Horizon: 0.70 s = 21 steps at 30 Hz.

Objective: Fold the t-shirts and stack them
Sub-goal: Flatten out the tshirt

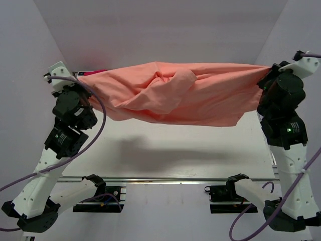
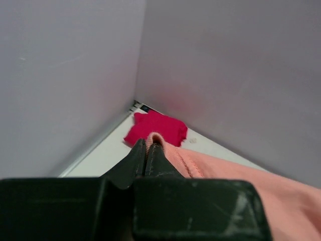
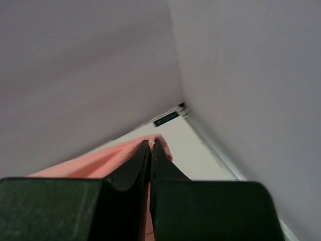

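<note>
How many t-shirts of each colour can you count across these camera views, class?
salmon-pink t-shirt: 1
magenta-red t-shirt: 1
Total: 2

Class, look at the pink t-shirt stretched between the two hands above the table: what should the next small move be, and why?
Probably shake the pink t-shirt with the left hand and right hand together, stretching it in the air until it hangs flatter. Each hand is shut on one end, and the cloth hangs bunched in mid-air.
</note>
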### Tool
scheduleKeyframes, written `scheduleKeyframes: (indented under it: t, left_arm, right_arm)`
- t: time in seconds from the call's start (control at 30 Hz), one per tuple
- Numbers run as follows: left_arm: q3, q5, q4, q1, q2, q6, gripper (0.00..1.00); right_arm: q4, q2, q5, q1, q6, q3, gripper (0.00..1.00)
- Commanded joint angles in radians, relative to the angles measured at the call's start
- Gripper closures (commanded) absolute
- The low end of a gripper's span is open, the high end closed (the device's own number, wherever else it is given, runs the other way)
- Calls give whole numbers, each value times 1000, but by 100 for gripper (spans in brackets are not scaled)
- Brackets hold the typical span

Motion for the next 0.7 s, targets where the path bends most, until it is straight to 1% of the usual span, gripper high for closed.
scheduleKeyframes:
  t: [0.0, 0.1, 0.13, 0.2, 0.37, 0.4, 0.67]
  left_arm:
    - [18, -156, 93, 5, -46, 119, 100]
    - [-4, -219, 176, 5, -57, 204, 100]
    - [-4, -231, 176, 5, -68, 204, 100]
    - [-4, -231, 186, 5, -78, 215, 100]
    - [-22, -188, 195, 5, -88, 215, 100]
    - [-22, -188, 204, 5, -88, 215, 100]
    - [-13, -156, 213, 5, -28, 224, 100]
  right_arm:
    - [8, -25, 258, -6, -90, 71, 100]
    - [39, -28, 350, -7, -170, 114, 100]
    - [62, -29, 380, -6, -178, 124, 100]
    - [68, -46, 384, -6, -192, 127, 100]
    - [91, -72, 324, -6, -192, 102, 100]
    - [94, -65, 319, -4, -224, 98, 100]
    - [102, -34, 304, -6, -221, 73, 100]
